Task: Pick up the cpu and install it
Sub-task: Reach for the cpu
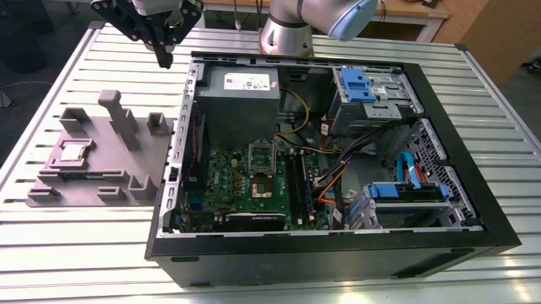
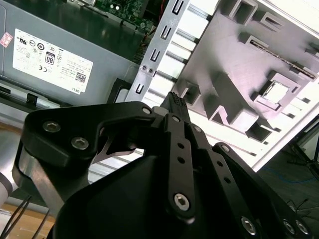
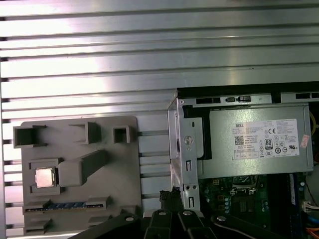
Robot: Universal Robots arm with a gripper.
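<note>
The cpu (image 1: 73,152) is a small silvery square lying in a recess of the grey holder block (image 1: 110,177) on the exterior view's left. In both wrist views the cpu (image 3: 45,178) (image 2: 275,92) sits flat in that recess. My black gripper (image 1: 164,58) hangs high above the table, beyond the holder and beside the case's far corner, well away from the cpu. Its fingers meet at a point and hold nothing, as the gripper (image 2: 175,102) (image 3: 169,196) also looks from the wrist. The green motherboard (image 1: 224,180) lies in the open case, its socket (image 1: 260,180) uncovered.
The open black computer case (image 1: 473,190) takes up the middle of the slatted metal table (image 1: 101,253). Inside are a grey power supply box (image 1: 237,95), blue drive brackets (image 1: 359,85) and loose cables (image 1: 338,171). Upright posts (image 1: 114,107) rise from the holder block.
</note>
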